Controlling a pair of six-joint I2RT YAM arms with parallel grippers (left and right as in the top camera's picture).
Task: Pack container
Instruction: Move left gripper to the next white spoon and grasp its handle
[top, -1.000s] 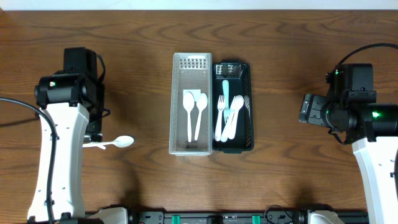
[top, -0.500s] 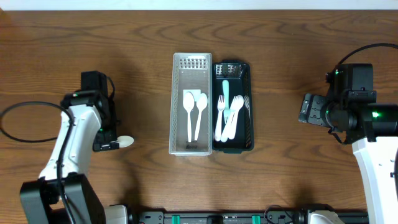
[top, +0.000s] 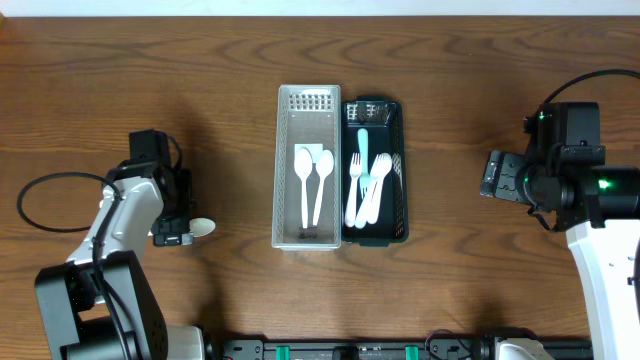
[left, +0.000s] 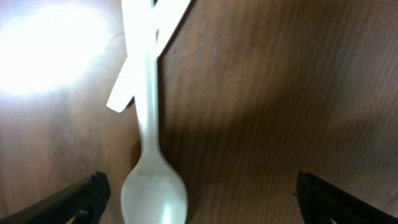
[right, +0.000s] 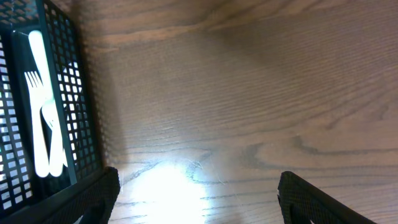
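A white plastic spoon (left: 149, 149) lies on the wooden table, its bowl (top: 203, 227) showing beside my left gripper (top: 176, 232). In the left wrist view the open fingers (left: 198, 198) stand either side of the spoon's bowl, not closed on it. A second white piece (left: 146, 56) lies crossed under the spoon's handle. A white basket (top: 286, 170) holds two white spoons (top: 311, 180). A black basket (top: 398, 170) beside it holds white forks (top: 366, 190) and a teal utensil (top: 362, 150). My right gripper (right: 198, 198) is open and empty over bare table.
The left arm's own black cable (top: 45, 205) loops in the air left of it. The black basket's edge (right: 81, 106) shows at the left of the right wrist view.
My left arm has swung down and in, lowering its gripper over the loose spoon, which is now mostly covered from above. The right arm has not moved.
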